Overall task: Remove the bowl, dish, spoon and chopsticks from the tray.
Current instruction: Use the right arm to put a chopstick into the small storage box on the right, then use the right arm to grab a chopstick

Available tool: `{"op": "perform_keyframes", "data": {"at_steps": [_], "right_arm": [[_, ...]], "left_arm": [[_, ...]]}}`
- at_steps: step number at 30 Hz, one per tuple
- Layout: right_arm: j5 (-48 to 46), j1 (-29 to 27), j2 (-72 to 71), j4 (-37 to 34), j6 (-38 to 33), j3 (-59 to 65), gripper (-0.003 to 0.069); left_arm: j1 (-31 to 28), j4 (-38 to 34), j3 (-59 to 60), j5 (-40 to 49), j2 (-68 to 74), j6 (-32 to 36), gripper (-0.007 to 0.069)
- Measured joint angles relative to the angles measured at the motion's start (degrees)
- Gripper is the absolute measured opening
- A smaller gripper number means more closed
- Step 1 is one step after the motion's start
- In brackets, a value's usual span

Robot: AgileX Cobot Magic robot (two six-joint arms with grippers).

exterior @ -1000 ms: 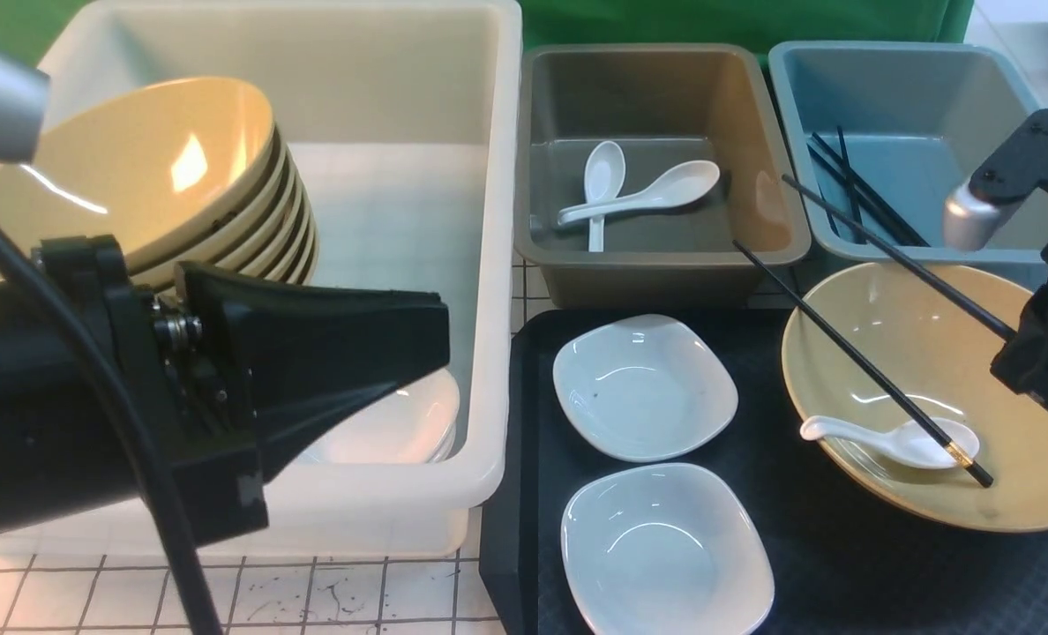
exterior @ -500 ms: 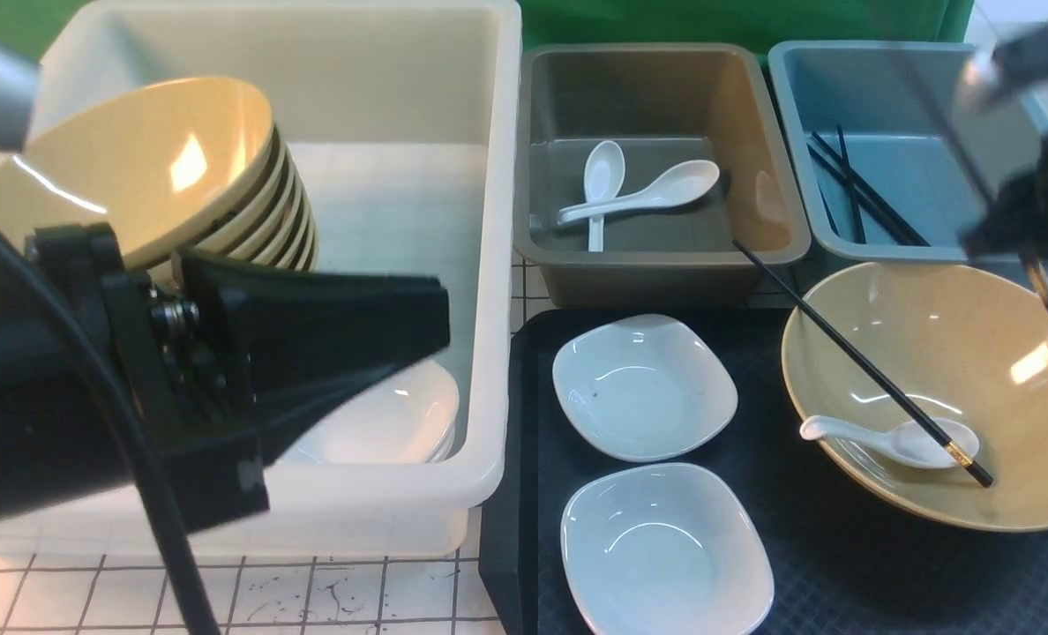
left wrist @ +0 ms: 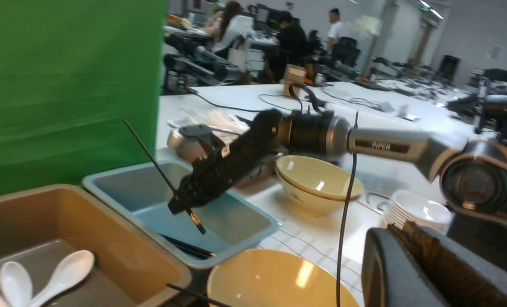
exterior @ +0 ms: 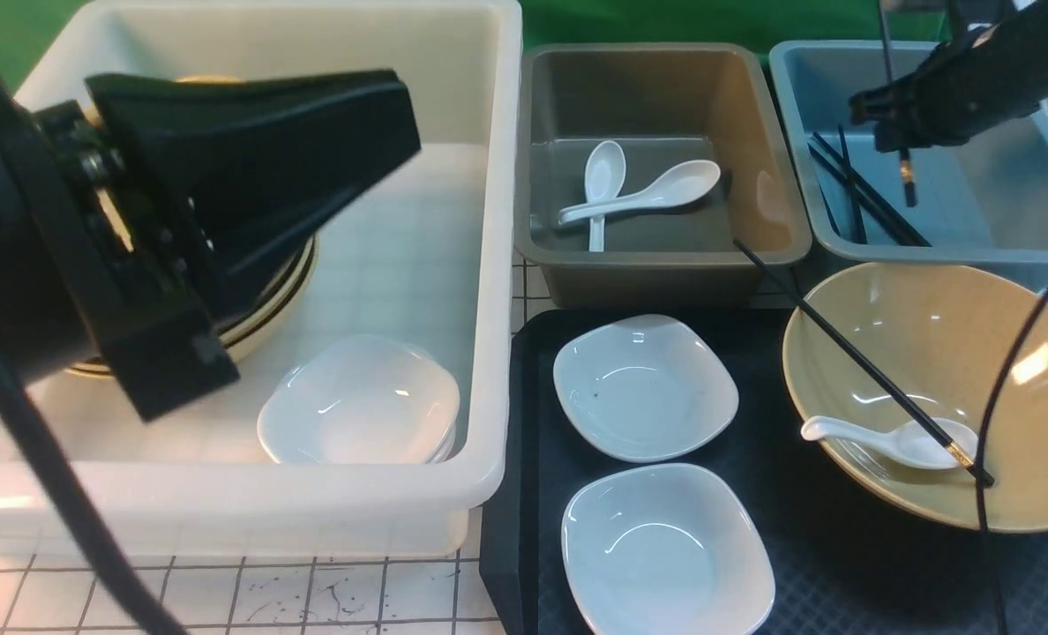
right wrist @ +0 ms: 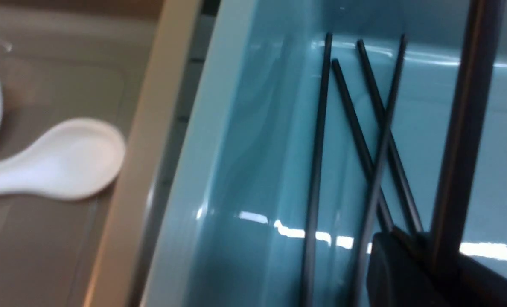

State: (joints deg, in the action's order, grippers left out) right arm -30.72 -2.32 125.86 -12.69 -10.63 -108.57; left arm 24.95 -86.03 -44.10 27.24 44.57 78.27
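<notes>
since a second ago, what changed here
The right hand lifted one chopstick out of the bowl and carried it over the blue bin, where it hangs gripped. The left hand swung upward. The other chopstick, spoon and white dishes stayed put.

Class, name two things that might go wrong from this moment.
1. The right gripper pinches the held chopstick steeply over the blue bin; dropped so, it may tip over the rim.
2. The second chopstick lies across the bowl and spoon; moving either first may flick it off.
</notes>
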Motion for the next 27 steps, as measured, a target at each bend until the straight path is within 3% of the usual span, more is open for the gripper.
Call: {"op": "perform_keyframes", "data": {"at_steps": [4, 9, 11, 14, 20, 27], "right_arm": [[0.0, 0.0, 2.64, -0.12, 0.12, -1.34, 0.0178], [-3.37, 0.0, 2.11, -0.12, -0.05, -1.45, 0.044], [-6.87, 0.0, 0.32, -0.12, -1.4, -1.45, 0.0487], [-16.08, 0.2, -4.37, -0.12, -6.93, -1.45, 0.0488], [-34.25, 2.52, -15.78, 0.11, -15.23, 2.1, 0.0364], [-36.01, 4.09, -28.12, 0.07, -19.62, 20.83, 0.0352]], "left_arm": [[0.0, 0.37, 0.0, -0.58, 0.0, -1.59, -0.0001], [0.0, 0.44, 0.0, -0.58, 0.0, -2.7, -0.0001], [0.0, 1.26, 0.0, -0.58, 0.0, -3.14, -0.0001], [0.0, 4.42, 0.0, -0.1, 0.0, -5.66, -0.0001], [0.0, 11.42, 0.0, 3.45, 0.0, -9.54, 0.0], [0.0, 12.85, 0.0, 5.72, 0.0, -10.31, 0.0]]}}
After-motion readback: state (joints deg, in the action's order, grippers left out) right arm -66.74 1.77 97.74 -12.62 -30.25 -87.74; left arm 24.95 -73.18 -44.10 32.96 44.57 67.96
